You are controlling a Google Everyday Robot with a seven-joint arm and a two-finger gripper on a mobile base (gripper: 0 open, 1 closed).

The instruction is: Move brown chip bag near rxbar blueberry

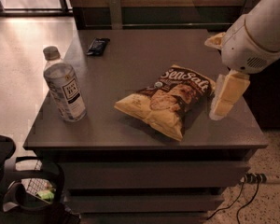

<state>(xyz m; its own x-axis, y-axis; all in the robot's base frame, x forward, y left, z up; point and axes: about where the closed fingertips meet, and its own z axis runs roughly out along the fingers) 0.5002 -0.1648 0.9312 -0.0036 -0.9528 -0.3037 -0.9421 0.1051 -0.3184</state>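
Observation:
The brown chip bag (170,100) lies flat on the dark table (140,55), right of centre, its "Sea Salt" lettering facing up. The rxbar blueberry (98,46), a small dark flat wrapper, lies at the table's far left. My gripper (225,98) hangs from the white arm at the right, its pale fingers pointing down just right of the bag's top end, close to it. Nothing is in the gripper.
A clear water bottle (64,87) with a label stands upright near the table's front left. The table's right edge lies under the arm. A dark chair or cart (18,190) sits on the floor at the lower left. Cables (252,190) lie at the lower right.

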